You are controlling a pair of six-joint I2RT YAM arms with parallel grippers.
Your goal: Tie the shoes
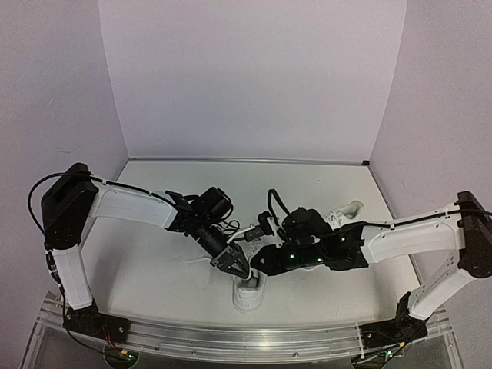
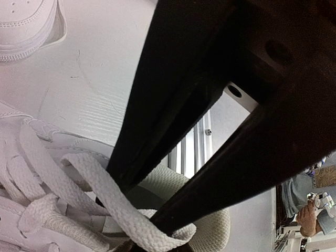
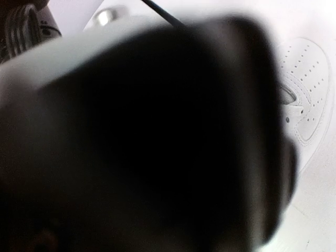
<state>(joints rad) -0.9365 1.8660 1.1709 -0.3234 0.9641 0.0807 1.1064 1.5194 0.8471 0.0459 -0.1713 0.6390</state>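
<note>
One white shoe (image 1: 248,296) sits near the front edge under both grippers; only its heel end shows there. In the left wrist view its laces (image 2: 37,178) and grey mesh collar (image 2: 210,231) fill the bottom. My left gripper (image 1: 233,265) hangs over the shoe's opening with its black fingers (image 2: 157,131) a little apart. A white lace loop (image 2: 121,210) lies across the fingertips and folds round the right one. My right gripper (image 1: 259,263) is tip to tip with the left; its wrist view is blocked by a dark blur. The second shoe (image 1: 346,209) lies behind the right arm.
The second shoe's toe shows at the top left of the left wrist view (image 2: 26,26) and the first shoe's perforated toe at the right of the right wrist view (image 3: 310,100). An aluminium rail (image 1: 231,338) runs along the table's front edge. White walls enclose the table.
</note>
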